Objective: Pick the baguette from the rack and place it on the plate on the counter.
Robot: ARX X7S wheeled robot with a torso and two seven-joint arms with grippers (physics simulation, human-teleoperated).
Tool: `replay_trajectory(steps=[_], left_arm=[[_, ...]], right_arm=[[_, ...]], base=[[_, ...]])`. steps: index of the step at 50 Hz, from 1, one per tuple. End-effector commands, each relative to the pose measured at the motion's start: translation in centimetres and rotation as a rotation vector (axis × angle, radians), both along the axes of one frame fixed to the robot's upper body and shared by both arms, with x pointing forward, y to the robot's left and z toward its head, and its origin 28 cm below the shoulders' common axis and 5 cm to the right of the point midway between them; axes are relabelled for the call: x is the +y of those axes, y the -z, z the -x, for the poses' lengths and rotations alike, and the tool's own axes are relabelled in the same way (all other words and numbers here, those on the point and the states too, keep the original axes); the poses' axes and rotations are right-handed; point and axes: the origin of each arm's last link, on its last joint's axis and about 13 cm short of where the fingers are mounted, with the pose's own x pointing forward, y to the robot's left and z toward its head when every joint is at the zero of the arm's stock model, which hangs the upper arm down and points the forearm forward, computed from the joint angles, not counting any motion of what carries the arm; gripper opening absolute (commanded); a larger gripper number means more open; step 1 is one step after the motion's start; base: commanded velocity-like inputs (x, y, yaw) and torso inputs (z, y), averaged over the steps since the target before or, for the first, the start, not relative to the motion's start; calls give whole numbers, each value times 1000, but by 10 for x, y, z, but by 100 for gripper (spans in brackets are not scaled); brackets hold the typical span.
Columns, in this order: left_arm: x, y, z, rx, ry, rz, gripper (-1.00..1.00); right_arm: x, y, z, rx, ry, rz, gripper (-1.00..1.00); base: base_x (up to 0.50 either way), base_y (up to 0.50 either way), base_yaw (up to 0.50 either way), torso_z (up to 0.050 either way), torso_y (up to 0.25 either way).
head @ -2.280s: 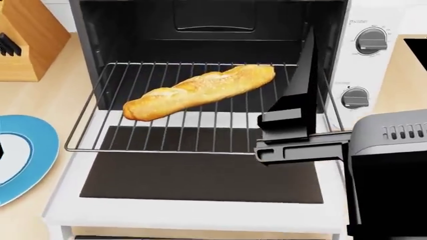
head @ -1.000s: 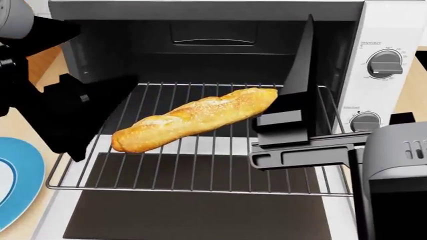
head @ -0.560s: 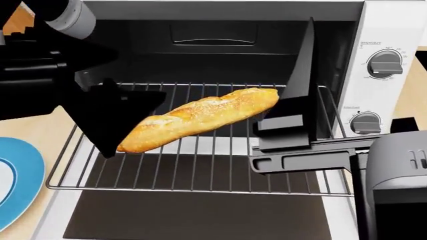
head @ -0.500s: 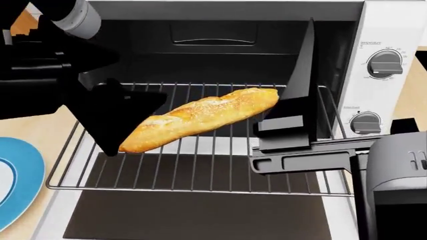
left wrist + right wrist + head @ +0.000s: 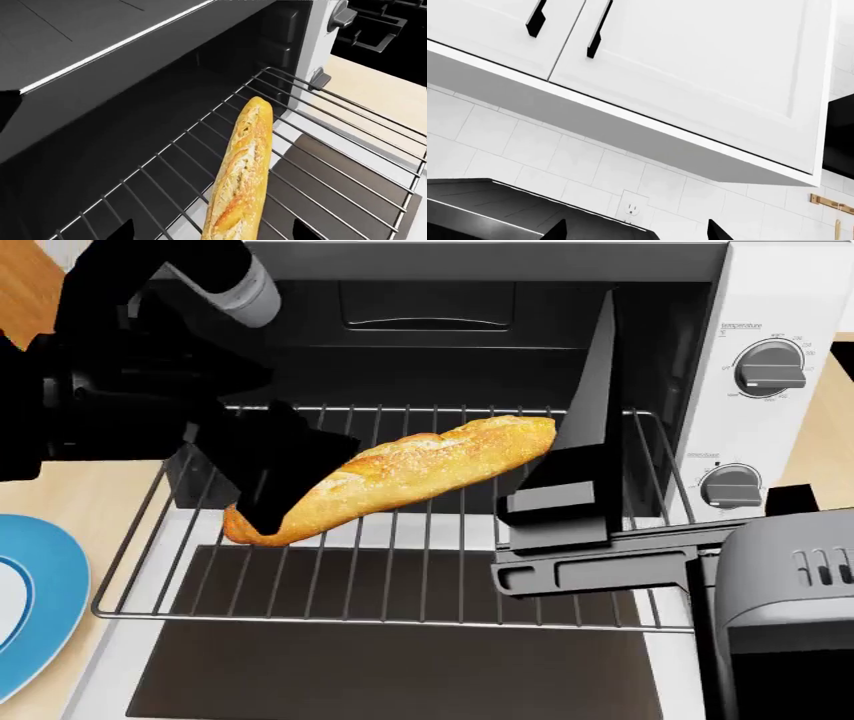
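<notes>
Baguette point(image 5: 400, 472) lies on the rack point(image 5: 400, 580) (plate point(image 5: 34, 605) to its left).

Golden-brown baguette point(image 5: 400, 472) lies diagonally on the silver wire rack point(image 5: 400, 580), near end left. Blue-rimmed white plate point(image 5: 34, 605) sits on the beige counter point(image 5: 80, 502), far left.

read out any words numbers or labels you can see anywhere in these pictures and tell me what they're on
Only one word can be quoted as it reads.
Upper oven dial: a small caption above it, "temperature"; tiny scale numbers around it, too blurred to read.
Lower oven dial: a small caption above it, also too blurred.
Baguette, rack, plate, wall cabinets and wall outlet: no text.
</notes>
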Motion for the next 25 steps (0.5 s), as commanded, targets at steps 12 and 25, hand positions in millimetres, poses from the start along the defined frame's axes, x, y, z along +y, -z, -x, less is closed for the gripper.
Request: replay_trajectory(steps=[12,25], left_arm=[[-14,6,-20,23,16,-74,100],[-23,9,-24,34,47,-107,100]], right_arm=[[-1,3,-1,1,-9,-11,100],[-2,3,-1,3,-3,-7,100]], base=[[0,0,0,0,0],[0,0,0,0,0]])
